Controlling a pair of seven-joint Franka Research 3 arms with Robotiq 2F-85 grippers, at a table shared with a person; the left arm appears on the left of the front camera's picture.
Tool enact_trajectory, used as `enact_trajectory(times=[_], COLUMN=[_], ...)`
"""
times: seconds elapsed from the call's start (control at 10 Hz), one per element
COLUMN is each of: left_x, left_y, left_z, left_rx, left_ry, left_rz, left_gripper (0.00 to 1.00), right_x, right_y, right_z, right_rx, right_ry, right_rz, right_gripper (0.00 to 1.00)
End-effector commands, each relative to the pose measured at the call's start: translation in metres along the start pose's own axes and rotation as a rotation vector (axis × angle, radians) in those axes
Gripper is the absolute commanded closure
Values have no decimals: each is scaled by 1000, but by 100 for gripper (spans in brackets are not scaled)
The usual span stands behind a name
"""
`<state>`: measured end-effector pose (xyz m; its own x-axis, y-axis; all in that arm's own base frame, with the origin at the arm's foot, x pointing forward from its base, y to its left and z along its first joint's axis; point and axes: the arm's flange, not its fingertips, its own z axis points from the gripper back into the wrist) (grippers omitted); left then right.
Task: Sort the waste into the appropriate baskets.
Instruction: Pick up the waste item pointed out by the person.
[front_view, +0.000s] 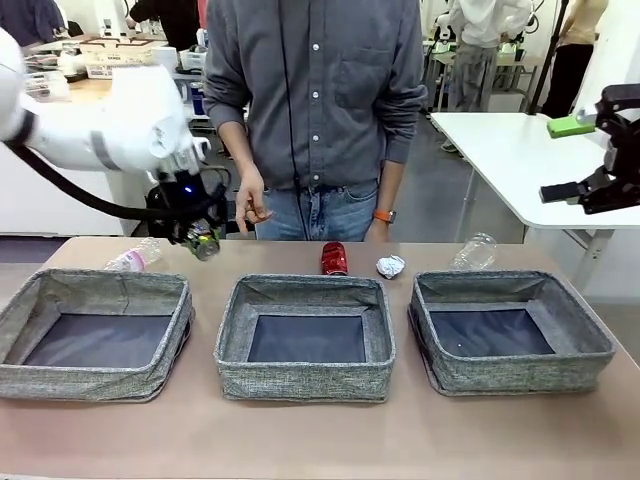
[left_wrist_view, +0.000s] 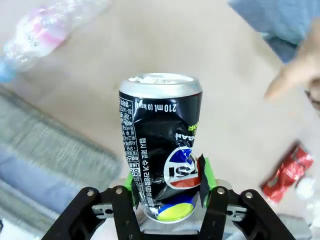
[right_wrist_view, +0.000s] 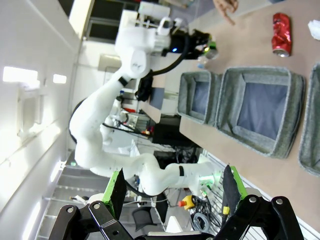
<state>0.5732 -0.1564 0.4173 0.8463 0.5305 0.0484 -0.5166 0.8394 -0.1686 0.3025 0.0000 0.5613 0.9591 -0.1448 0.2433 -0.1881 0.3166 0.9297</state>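
**Mia:** What is on the table (front_view: 320, 440)?

**Tom:** Three grey cloth bins in a row: the left basket (front_view: 95, 282), the middle basket (front_view: 305, 288) and the right basket (front_view: 512, 283). They have soft low walls and dark flat bottoms.

**Mia:** And the trash?

**Tom:** It lies behind the baskets, on the far side. The pink bottle (front_view: 135, 258) lies behind the left basket. The plain bottle (front_view: 475, 250) lies behind the right one. The red can (front_view: 334, 259) is squashed. It sits behind the middle basket, with the foil ball (front_view: 390, 266) just beside it.

**Mia:** Where is the dark can (left_wrist_view: 160, 145)?

**Tom:** The left gripper (left_wrist_view: 167, 175) has it, near the pink bottle. The can is black with white print and a silver top, and it is dented. The green pads pinch its bottom end from both sides. It does not touch the table. A person's hand (front_view: 252, 205) hangs close by.

**Mia:** And the right gripper (front_view: 568, 160)?

**Tom:** It is up high at the right, well away from the trash. Its fingers are spread wide and hold nothing.
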Motion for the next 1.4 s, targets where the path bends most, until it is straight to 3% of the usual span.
enact_trajectory(times=[0.0, 0.2, 0.3, 0.4, 0.5, 0.6, 0.7, 0.8, 1.1, 1.2, 1.3], left_x=[-54, -125, -153, -173, -178, -175, -166, -195, -195, -191, -193], left_y=[51, 104, 125, 145, 163, 166, 158, 155, 155, 161, 139], left_z=[54, 110, 121, 126, 127, 126, 127, 134, 134, 131, 139], left_rx=[-4, -213, -329, -416, -427, -438, -485, -227, -227, -236, -322], left_ry=[111, 184, 142, 182, 191, 205, 226, 92, 92, 99, -42], left_rz=[-121, -587, -843, -1212, -1502, -1597, -1507, -976, -976, -1038, -1265], left_gripper=[100, 100, 100, 100, 100, 100, 100, 100, 100, 48, 48], right_x=[3, 3, 3, 3, 3, 3, 3, 3, 3, 3, 3], right_y=[2, 2, 2, 2, 2, 2, 2, 2, 2, 2, 2], right_z=[-1, -1, -1, -1, -1, -1, -1, -1, -1, -1, -1], right_rx=[21, 21, 21, 21, 21, 21, 21, 21, 21, 21, 21], right_ry=[-4, -4, -4, -4, -4, -4, -4, -4, -4, -4, -4], right_rz=[23, 23, 23, 23, 23, 23, 23, 23, 23, 23, 23], right_gripper=[0, 0, 0, 0, 0, 0, 0, 0, 0, 0, 0])
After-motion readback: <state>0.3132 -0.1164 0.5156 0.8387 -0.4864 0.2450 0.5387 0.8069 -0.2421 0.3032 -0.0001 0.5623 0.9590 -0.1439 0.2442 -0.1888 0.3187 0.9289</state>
